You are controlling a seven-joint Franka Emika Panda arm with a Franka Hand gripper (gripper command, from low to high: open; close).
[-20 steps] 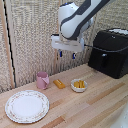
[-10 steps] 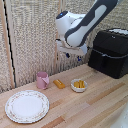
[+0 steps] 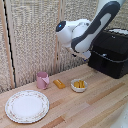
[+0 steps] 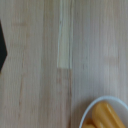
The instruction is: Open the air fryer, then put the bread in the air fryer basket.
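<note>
The air fryer [image 3: 111,52] is a large glossy black box at the exterior view's right, on the wooden table. Its basket front [image 3: 106,65] looks closed. I cannot pick out the handle against the black front. The bread [image 3: 59,83], a small orange-brown loaf, lies on the table between the pink cup and the white bowl. My gripper [image 3: 86,54] hangs just left of the fryer, above the bowl, mostly hidden by the arm. One dark fingertip shows at the left edge of the wrist view, which looks down on the bare table and the bowl's rim.
A pink cup [image 3: 42,80] stands left of the bread. A white bowl of yellow chunks [image 3: 78,85] sits right of it and shows in the wrist view [image 4: 102,115]. A patterned plate [image 3: 27,105] lies front left. A woven screen stands behind.
The arm has swung towards the exterior view's right, closer to the air fryer. The objects on the table have not moved.
</note>
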